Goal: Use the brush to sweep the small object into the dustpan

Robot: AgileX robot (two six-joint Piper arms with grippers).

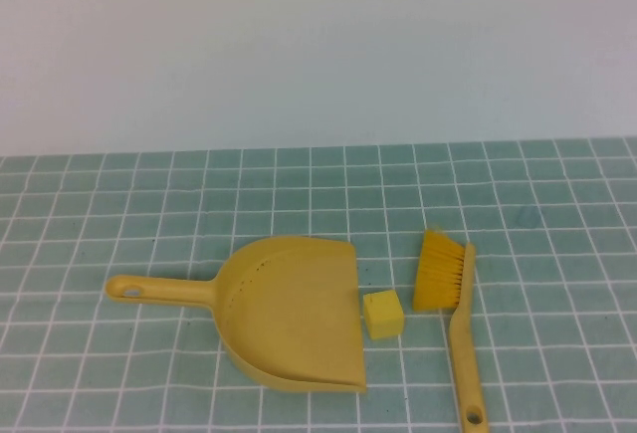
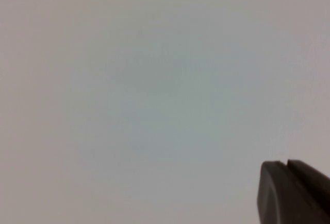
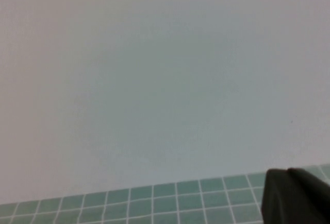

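Note:
A yellow dustpan [image 1: 289, 314] lies on the green tiled table, its handle pointing left and its open mouth facing right. A small yellow cube [image 1: 383, 315] sits just right of the mouth. A yellow brush [image 1: 460, 325] lies right of the cube, with its bristles [image 1: 439, 271] at the far end and its handle toward the front edge. Neither arm shows in the high view. My left gripper [image 2: 286, 163] shows only as dark fingertips pressed together against a blank wall. My right gripper [image 3: 286, 171] also shows fingertips together, above the table's far edge. Both are empty.
The green tiled table [image 1: 557, 214] with white grout lines runs back to a plain pale wall [image 1: 318, 45]. The right wrist view shows a strip of the tiles [image 3: 154, 203] below the wall.

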